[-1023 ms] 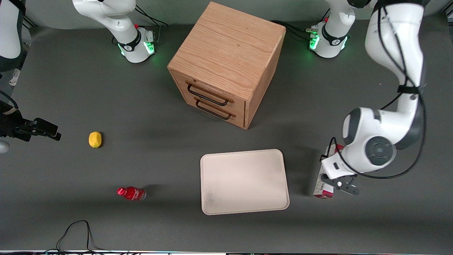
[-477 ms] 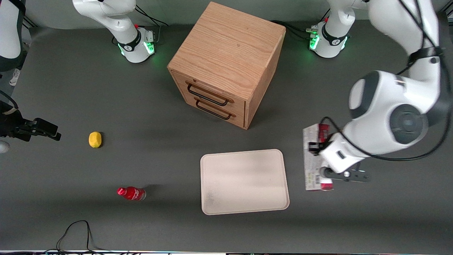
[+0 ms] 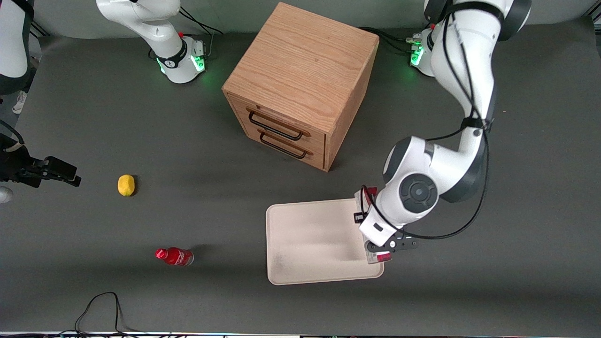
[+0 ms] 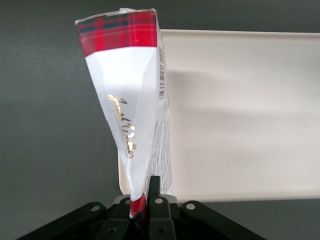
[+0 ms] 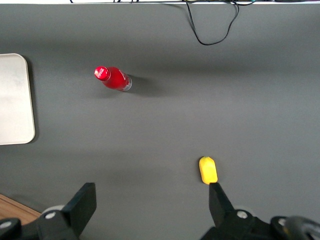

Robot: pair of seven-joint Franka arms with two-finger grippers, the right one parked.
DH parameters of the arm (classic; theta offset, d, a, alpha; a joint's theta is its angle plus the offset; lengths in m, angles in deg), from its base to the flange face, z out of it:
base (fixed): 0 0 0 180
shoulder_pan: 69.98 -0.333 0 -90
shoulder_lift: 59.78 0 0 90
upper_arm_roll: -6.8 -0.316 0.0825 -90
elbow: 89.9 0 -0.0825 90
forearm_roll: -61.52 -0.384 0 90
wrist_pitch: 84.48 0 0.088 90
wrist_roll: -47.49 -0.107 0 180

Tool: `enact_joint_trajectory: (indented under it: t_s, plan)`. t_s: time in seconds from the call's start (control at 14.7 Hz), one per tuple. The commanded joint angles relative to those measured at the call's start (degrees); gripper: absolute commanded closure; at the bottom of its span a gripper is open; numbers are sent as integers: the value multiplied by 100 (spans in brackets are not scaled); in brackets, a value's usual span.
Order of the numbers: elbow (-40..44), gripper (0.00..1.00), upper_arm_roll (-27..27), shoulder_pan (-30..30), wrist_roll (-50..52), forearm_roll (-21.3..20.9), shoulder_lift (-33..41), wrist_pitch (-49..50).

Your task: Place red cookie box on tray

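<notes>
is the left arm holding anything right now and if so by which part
Yes: the gripper, over the tray edge toward the working arm's end, is shut on the red cookie box, jaws pinching it around the middle of its length.

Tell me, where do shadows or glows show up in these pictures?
Front view: green lights glow at both arm bases; the cabinet shadows the table. Left wrist view: the red cookie box, clamped in the gripper, casts a soft grey band across the tray. Right wrist view: the red bottle throws a faint shadow.
</notes>
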Motion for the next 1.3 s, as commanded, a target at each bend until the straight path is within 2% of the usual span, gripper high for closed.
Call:
enact_joint_trajectory:
  t_s: [0.0, 0.27, 0.34, 0.41, 0.48, 0.55, 0.75, 1.02, 1.23]
  plan:
    - [348, 100, -192, 231, 408, -174, -437, -166]
    - [304, 100, -201, 284, 427, -261, -631, -456]
    - [286, 88, -201, 284, 418, -271, -658, -500]
    - [260, 9, -192, 284, 392, -332, -658, -536]
    - [260, 0, -192, 284, 348, -498, -649, -571]
    - [260, 0, -183, 301, 339, -604, -632, -571]
    - [85, 0, -175, 267, 348, -526, -221, -510]
    - [-1153, 0, -175, -391, 252, -403, 1430, -29]
    - [-1278, 0, -192, -1015, -712, -429, 2354, 1165]
